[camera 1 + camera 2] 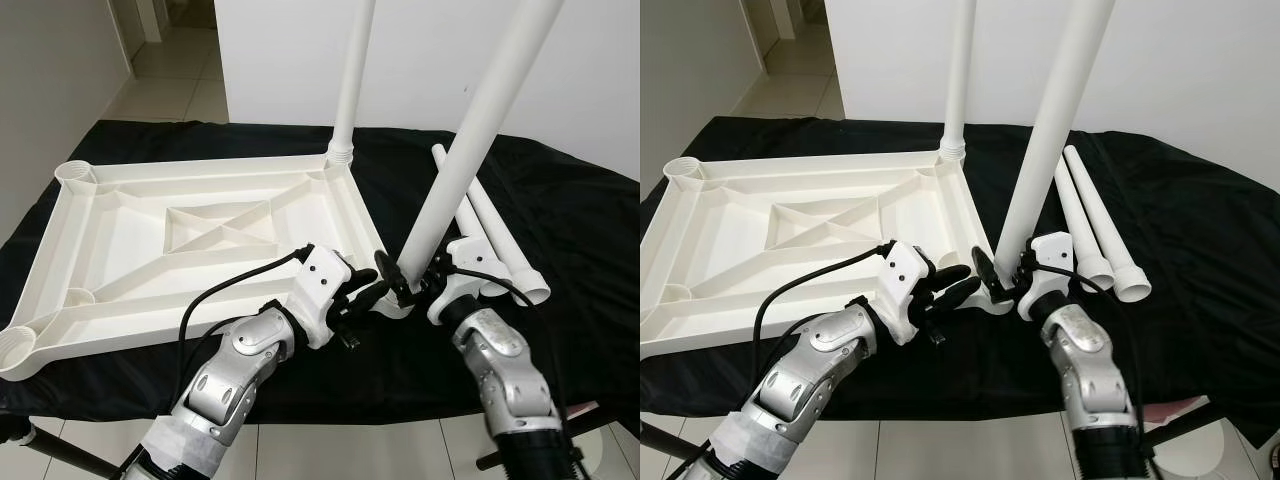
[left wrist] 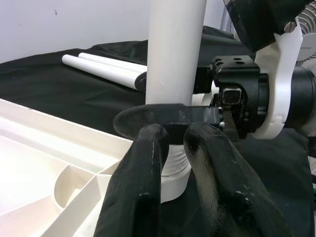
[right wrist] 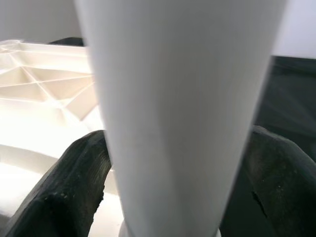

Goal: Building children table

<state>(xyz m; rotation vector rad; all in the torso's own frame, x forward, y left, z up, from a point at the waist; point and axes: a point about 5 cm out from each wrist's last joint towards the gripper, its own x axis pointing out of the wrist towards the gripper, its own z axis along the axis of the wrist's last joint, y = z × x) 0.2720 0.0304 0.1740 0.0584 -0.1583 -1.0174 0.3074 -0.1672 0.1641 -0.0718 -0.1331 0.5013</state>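
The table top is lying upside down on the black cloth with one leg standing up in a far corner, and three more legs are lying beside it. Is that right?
Not quite: two spare legs lie beside the table top, not three, as the right eye view shows. The right hand holds another leg at the near corner.

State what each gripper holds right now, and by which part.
The right gripper clamps the tilted white table leg near its lower end, just above the corner socket. The left gripper holds nothing, fingers together beside that leg.
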